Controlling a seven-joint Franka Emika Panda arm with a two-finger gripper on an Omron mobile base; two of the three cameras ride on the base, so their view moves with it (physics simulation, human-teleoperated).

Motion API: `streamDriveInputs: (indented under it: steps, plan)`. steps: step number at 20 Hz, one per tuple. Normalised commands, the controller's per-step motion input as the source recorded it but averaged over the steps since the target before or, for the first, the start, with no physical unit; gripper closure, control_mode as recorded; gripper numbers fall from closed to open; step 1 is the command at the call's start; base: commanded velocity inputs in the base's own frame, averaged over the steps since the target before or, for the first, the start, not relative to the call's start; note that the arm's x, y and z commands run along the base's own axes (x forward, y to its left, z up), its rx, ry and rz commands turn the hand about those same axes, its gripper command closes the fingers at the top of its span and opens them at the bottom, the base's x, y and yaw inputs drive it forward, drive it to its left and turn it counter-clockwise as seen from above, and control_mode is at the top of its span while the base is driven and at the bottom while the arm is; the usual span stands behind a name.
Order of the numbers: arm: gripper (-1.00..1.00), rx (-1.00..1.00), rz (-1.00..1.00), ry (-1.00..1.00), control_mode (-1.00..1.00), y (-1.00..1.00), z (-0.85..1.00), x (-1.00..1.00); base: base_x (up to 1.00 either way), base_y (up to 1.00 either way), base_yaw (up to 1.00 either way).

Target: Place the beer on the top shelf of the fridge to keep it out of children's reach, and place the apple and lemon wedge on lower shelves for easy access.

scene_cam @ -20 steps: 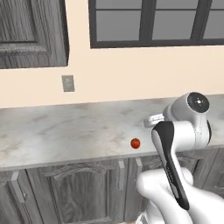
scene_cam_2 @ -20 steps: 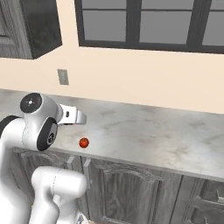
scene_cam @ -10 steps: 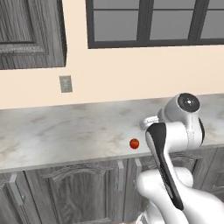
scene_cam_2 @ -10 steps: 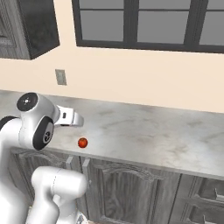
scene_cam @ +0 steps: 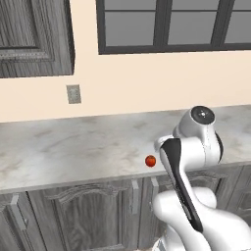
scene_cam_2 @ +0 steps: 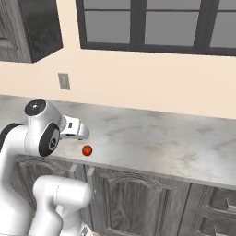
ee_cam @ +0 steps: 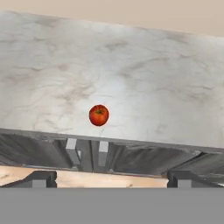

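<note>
Marble counter (ee_cam: 166,78) carries the apple (ee_cam: 99,115) near its front edge | we see gripper (ee_cam: 109,179) spread wide, holding nothing, clear of apple

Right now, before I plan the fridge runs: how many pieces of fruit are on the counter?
1: the apple sits alone on the marble counter near its front edge, above the cabinet doors. Anything beyond the frames could be missed.
</note>
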Motion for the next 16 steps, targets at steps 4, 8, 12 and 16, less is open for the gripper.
streamDriveInputs:
  steps: [4, 8, 12, 16]
  plan:
    - [-1.0, 0.02, 0.0, 0.13, -1.0, 0.09, -0.3, 0.02, 0.0, 0.0, 0.0]
    - [-1.0, 0.07, 0.0, 0.09, -1.0, 0.08, -0.33, 0.06, 0.0, 0.0, 0.0]
    - [-1.0, 0.17, 0.0, 0.01, -1.0, 0.0, -0.35, 0.01, 0.0, 0.0, 0.0]
    - [-1.0, 0.2, 0.0, 0.0, -1.0, 0.0, -0.31, 0.1, 0.0, 0.0, 0.0]
